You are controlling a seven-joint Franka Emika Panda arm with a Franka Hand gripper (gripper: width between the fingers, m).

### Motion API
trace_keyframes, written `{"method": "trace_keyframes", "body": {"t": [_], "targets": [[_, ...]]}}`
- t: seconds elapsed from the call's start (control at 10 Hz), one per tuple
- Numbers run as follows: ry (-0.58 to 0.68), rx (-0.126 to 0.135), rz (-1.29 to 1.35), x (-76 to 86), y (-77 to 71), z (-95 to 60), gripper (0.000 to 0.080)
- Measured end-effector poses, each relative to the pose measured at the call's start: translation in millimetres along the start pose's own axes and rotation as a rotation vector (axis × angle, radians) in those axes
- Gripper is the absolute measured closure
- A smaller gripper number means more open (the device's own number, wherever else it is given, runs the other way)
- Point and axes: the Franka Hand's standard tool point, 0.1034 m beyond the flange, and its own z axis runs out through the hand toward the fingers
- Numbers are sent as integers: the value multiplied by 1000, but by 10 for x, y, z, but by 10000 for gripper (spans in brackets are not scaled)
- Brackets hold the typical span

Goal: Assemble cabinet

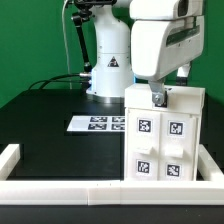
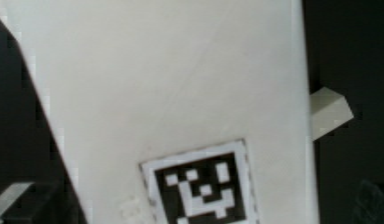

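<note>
The cabinet (image 1: pixel 165 135) is a tall white box at the exterior view's right, with several black-and-white tags on its front face. My gripper (image 1: pixel 155 98) hangs straight down onto the cabinet's top edge, fingertips at the top surface. In the wrist view a white panel of the cabinet (image 2: pixel 171 90) with one tag (image 2: pixel 203 186) fills the space between the jaws. One finger (image 2: pixel 18 202) shows with a dark gap between it and the panel. The other finger is hidden against the dark. The jaws stand wide apart around the panel.
The marker board (image 1: pixel 97 123) lies flat on the black table (image 1: pixel 50 125) to the exterior view's left of the cabinet. A low white border wall (image 1: pixel 60 190) runs along the table's front and sides. The robot base (image 1: pixel 108 70) stands behind.
</note>
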Motion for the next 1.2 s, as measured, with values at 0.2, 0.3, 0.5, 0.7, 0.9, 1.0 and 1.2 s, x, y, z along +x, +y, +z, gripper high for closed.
{"method": "trace_keyframes", "body": {"t": [0.2,0.3,0.5,0.7,0.9,1.0,1.2], "targets": [[0,0,9,-2,1,0,25],[0,0,30,-4,4,0,197],[0,0,78,-6,5,0,242],[11,21,380,-11,-5,5,242],[19,34,573,4,-15,4,242],[27,48,691,19,-24,3,242],[26,50,812,25,-24,0,242]]}}
